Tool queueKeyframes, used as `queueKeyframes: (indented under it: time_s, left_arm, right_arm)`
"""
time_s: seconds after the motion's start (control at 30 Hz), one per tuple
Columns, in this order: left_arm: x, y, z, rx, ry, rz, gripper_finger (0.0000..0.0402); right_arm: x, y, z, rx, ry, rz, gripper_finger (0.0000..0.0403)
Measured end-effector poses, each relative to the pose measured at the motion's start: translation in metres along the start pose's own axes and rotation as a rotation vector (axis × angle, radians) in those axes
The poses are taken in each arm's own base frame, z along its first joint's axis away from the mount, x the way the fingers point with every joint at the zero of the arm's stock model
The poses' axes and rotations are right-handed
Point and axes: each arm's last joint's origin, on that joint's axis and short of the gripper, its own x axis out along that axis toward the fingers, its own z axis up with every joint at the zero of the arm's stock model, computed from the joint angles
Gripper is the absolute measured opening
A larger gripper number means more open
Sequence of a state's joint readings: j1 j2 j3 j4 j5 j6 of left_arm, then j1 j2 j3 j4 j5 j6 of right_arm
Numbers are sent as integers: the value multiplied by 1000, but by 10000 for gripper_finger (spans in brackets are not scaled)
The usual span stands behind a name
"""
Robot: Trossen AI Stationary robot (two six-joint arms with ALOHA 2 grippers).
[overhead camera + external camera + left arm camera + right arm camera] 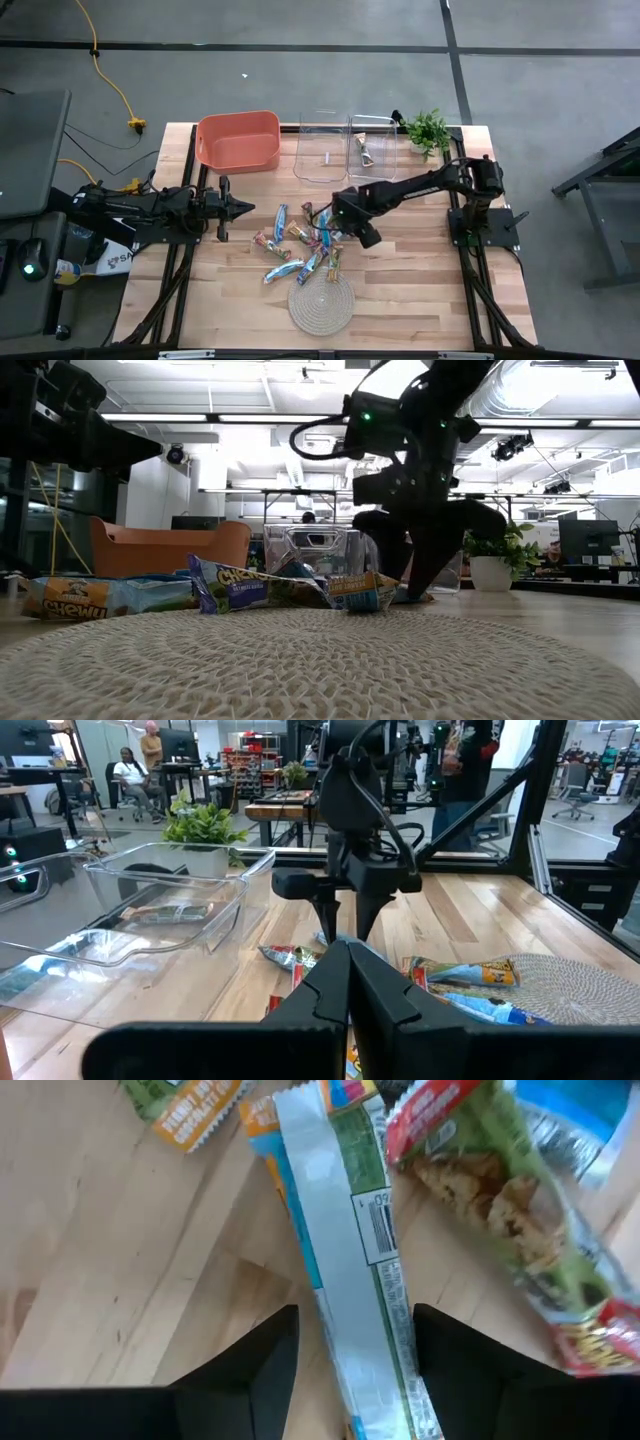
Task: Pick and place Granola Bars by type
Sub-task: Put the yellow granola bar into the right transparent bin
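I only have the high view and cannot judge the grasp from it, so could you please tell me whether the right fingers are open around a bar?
Observer: Yes. In the right wrist view the right gripper is open, with one finger on each side of a granola bar lying on the wood.
Operator: Thank you. Which face of that bar is up?
Observer: Its back. The silver seam and the barcode face the camera.
Operator: And the left arm's fingers?
Observer: The left wrist view shows the left gripper with its fingers shut together and nothing between them.
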State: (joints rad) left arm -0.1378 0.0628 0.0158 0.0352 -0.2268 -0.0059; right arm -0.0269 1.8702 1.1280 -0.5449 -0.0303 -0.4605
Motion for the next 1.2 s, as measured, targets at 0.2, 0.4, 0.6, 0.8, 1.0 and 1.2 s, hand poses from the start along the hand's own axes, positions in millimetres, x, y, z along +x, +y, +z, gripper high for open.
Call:
queueKeyframes:
  time_s: [0.2, 0.4, 0.6, 0.8, 1.0, 1.2]
  left_arm:
    - [0, 0, 0, 0, 0, 0, 0]
    - [0, 0, 0, 0, 0, 0, 0]
    - [0, 0, 0, 0, 0, 0, 0]
    - [0, 0, 0, 0, 1, 1, 0]
    - [0, 0, 0, 0, 0, 0, 0]
    - [0, 0, 0, 0, 0, 1, 0]
  right_arm:
    - [3, 2, -4, 93, 9, 11, 181]
    - [3, 2, -4, 152, 9, 16, 167]
    - [3, 3, -5, 212, 13, 26, 129]
    - [3, 3, -5, 328, 16, 27, 92]
    - [-5, 3, 0, 436, 20, 88, 70]
    - [-28, -7, 20, 552, -82, 294, 68]
